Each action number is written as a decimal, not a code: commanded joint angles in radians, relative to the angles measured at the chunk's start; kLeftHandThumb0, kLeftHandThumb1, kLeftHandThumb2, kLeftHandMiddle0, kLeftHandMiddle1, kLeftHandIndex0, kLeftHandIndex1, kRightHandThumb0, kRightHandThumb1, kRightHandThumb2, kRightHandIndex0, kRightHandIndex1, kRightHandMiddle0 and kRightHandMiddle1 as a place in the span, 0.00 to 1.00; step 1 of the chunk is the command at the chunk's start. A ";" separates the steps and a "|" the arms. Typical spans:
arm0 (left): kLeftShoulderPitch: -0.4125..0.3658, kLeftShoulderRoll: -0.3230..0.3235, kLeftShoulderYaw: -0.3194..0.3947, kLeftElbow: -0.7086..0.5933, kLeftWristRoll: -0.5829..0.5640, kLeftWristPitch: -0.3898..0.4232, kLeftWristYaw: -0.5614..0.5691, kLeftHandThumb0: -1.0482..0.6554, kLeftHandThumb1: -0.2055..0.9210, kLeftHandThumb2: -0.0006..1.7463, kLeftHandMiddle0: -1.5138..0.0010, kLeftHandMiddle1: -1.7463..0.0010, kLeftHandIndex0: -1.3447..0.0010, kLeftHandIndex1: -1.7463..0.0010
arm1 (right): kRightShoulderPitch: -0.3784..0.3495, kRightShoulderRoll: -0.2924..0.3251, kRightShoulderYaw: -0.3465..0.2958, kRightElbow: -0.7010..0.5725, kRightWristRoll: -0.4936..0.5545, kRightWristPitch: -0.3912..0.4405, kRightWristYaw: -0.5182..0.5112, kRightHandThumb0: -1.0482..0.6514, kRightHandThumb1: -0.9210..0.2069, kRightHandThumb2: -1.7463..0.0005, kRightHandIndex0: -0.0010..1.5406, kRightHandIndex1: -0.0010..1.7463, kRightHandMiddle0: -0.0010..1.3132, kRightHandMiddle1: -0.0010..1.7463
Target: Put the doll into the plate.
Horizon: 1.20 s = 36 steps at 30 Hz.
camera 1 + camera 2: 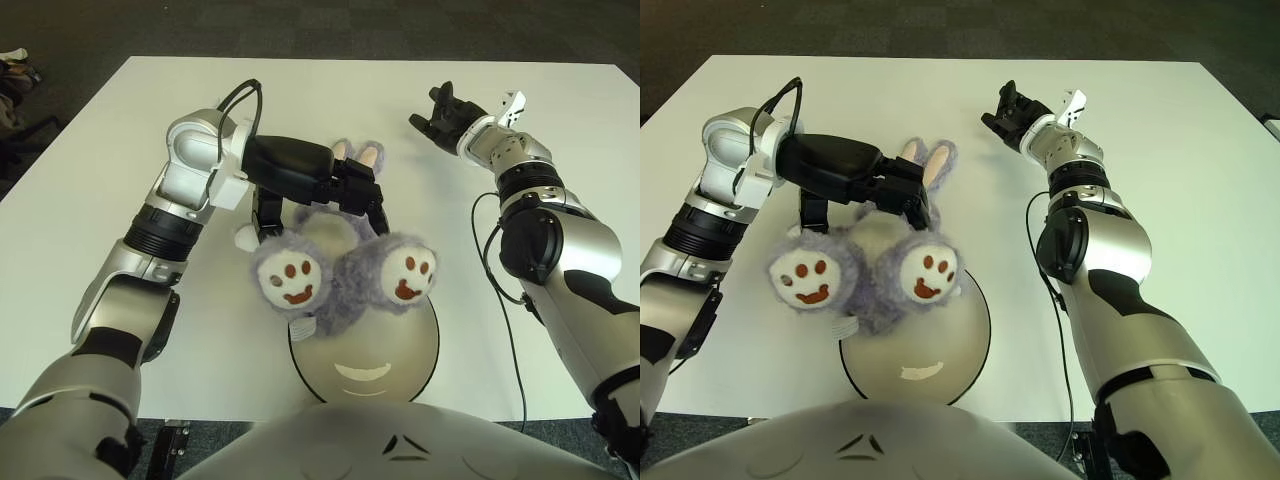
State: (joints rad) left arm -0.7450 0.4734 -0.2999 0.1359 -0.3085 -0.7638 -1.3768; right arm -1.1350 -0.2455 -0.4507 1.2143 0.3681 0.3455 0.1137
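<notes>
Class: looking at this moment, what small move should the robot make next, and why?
Probably nudge the doll toward the plate's centre, then lift the left hand clear: the doll lies across the far rim, one foot overhanging the table, the left hand above its body. The right hand is away, open.

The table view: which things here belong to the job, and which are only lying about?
Belong to the job:
- purple doll, lying over the plate's far rim
- plate
- left hand, over the doll
- right hand, open, off to the right

Lying about:
- nothing but the white table
</notes>
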 commanded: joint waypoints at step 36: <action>-0.027 0.048 0.038 0.109 -0.031 -0.408 0.087 0.16 0.97 0.29 0.98 0.70 1.00 0.77 | -0.016 0.009 -0.005 0.003 0.018 -0.011 -0.004 0.63 0.75 0.18 0.07 0.80 0.07 0.86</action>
State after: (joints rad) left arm -0.7465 0.4746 -0.2848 0.2490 -0.3674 -1.1812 -1.3209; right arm -1.1362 -0.2386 -0.4417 1.2141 0.3706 0.3320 0.1002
